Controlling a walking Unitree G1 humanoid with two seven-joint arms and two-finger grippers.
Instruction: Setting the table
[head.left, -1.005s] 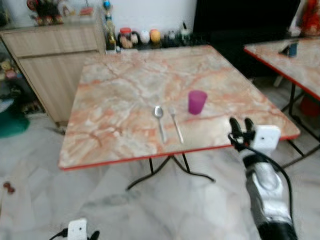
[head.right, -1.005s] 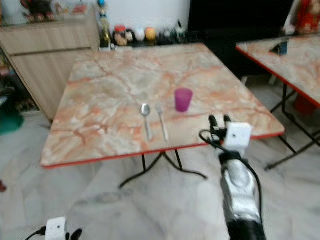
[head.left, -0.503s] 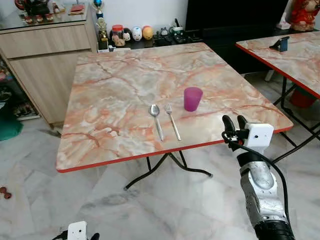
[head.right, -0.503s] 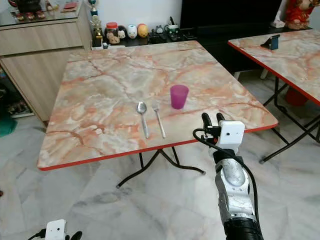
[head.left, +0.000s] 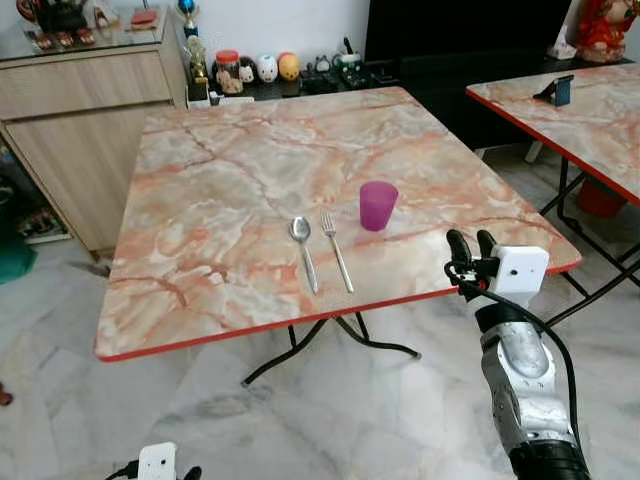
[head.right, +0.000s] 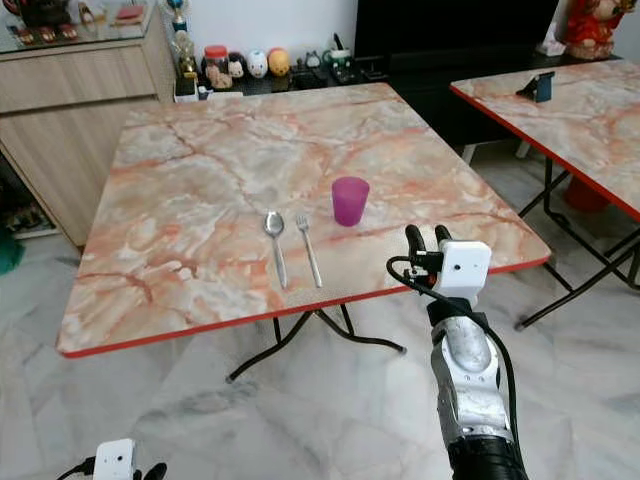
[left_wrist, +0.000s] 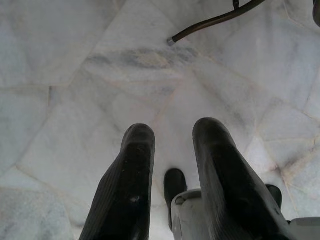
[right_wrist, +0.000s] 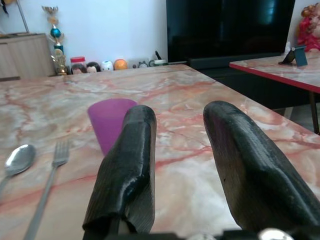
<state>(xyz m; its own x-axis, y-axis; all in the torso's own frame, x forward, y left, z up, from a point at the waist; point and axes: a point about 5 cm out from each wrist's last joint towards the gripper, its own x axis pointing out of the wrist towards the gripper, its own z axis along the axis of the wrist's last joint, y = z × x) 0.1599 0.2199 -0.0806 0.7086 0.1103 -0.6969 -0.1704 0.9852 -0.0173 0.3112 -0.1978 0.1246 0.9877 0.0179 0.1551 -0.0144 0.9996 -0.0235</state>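
Set so far: a spoon (head.left: 303, 243) and a fork (head.left: 335, 250) lie side by side, just apart, handles pointing to the near edge of the desk (head.left: 220, 160); a purple cup (head.left: 377, 205) stands upright just beyond them, toward the right edge.
Still missing: from where I stand there is no plate or bowl on the desk, so the place looks only partly laid; I judge more is to come, though nothing to fetch is in sight near the robot.
Right gripper (head.left: 472, 245): raised at the near right corner of the desk, well above the top, its jaws a little apart with a clear gap and nothing between them.
Cup against the jaws: in the right wrist view the purple cup sits ahead of the jaws and off to one side, partly hidden behind one finger (right_wrist: 127, 165), well short of contact; the cup is inward from that corner, toward the middle of the desk.
Cutlery against the jaws: the spoon and fork lie farther off along the near edge, clear of the jaws.
Left gripper (left_wrist: 172, 150): hangs low over the marble floor (left_wrist: 75, 100), idle, jaws slightly parted and holding nothing.
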